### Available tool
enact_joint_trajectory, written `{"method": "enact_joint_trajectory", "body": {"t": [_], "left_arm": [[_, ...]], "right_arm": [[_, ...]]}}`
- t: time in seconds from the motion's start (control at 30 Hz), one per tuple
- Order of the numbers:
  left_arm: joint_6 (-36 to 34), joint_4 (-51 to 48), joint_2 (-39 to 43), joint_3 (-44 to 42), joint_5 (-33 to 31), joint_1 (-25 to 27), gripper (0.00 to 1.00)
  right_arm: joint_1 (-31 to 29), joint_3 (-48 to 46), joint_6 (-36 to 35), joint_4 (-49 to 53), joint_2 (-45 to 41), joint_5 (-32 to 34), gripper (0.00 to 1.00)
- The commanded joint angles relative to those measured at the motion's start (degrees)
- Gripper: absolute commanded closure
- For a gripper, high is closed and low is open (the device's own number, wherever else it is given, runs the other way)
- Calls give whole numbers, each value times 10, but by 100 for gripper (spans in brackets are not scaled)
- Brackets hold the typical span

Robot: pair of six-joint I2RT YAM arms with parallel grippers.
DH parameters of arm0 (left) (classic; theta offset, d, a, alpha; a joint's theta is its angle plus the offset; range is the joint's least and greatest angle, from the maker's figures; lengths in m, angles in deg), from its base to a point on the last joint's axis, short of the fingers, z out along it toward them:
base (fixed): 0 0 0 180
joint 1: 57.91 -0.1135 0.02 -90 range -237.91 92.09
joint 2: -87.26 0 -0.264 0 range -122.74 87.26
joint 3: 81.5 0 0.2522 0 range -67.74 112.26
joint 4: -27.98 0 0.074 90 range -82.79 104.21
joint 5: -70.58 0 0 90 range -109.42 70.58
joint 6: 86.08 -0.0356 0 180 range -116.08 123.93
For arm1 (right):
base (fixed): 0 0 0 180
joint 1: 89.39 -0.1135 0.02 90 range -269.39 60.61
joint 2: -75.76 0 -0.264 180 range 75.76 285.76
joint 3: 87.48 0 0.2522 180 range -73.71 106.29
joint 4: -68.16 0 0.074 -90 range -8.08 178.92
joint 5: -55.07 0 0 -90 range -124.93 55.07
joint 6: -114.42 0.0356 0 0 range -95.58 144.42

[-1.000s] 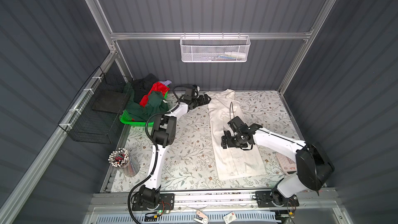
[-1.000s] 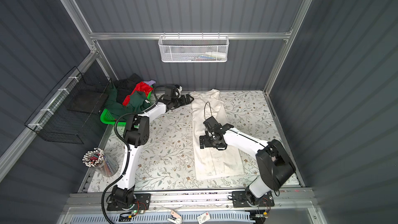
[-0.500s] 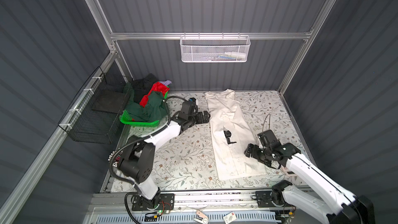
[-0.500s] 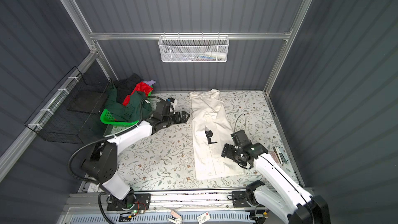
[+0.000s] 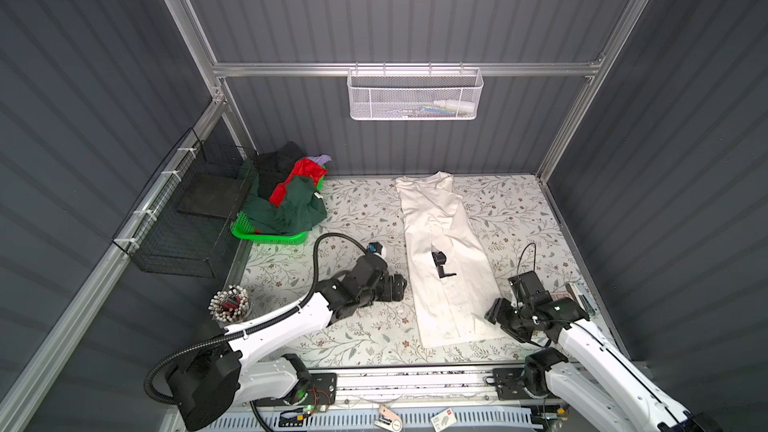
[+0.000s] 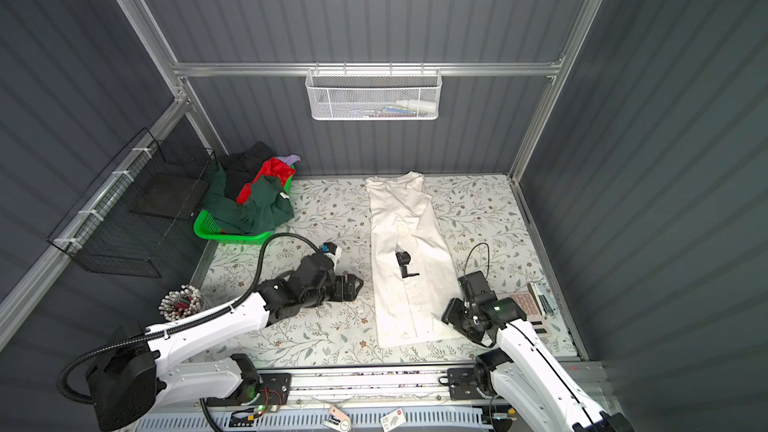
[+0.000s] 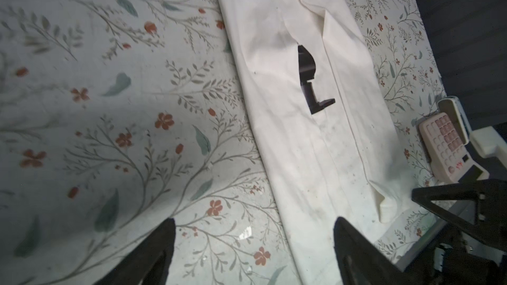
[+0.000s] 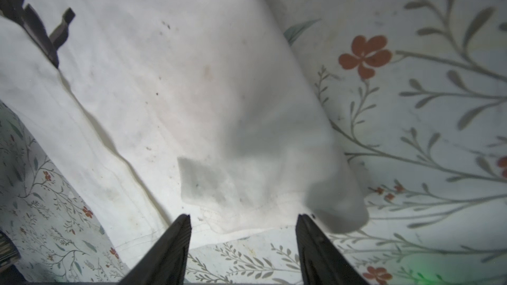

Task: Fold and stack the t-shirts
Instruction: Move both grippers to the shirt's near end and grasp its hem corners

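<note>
Top views: both arms have pulled back from the far half of the cream-white t-shirt (image 5: 461, 284), now a long narrow strip in the middle of the table (image 5: 353, 326). Sides look folded, so the end-over-end fold is likely next. The left gripper (image 5: 400, 287) is just beside it, the right gripper (image 5: 492, 317) at its near corner. Other t-shirts (image 5: 291, 209) are heaped in the green basket (image 5: 266, 238).
Left wrist: jaws spread, empty. Black print (image 7: 307, 69) shows at the overlap.
Right wrist: jaws parted over the near edge, nothing pinched.

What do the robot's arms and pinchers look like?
Both are white with black joints. The left arm carries a thick ribbed black hose; the right arm has a thin looped wire. The left gripper and right gripper have black pointed fingers.
</note>
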Motion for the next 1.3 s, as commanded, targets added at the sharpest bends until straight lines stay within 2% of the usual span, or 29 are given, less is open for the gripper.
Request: {"method": "enact_joint_trajectory", "body": {"t": [0.0,0.13,0.27,0.5,0.57,0.7,0.93,1.07,1.27], "left_arm": [[62,75,-16,-41,20,27,18],[73,85,-38,-45,8,72,21],[81,82,-46,-50,10,96,21],[82,72,-57,-58,15,114,20],[76,67,-59,-53,19,116,20],[69,70,-69,-51,29,119,20],[81,106,-116,-59,61,125,24],[84,102,-128,-56,64,139,24],[70,80,-159,-20,67,163,24]], "right_arm": [[2,-8,-6,3,4,-10,40],[2,-2,16,30,-29,16,43],[2,6,52,65,-56,70,34],[2,4,91,74,1,162,29],[1,6,91,69,20,165,33],[1,4,88,63,14,161,33],[-3,-10,49,31,-12,111,50],[-15,-1,42,32,12,107,50],[-46,12,70,57,44,146,50]]}}
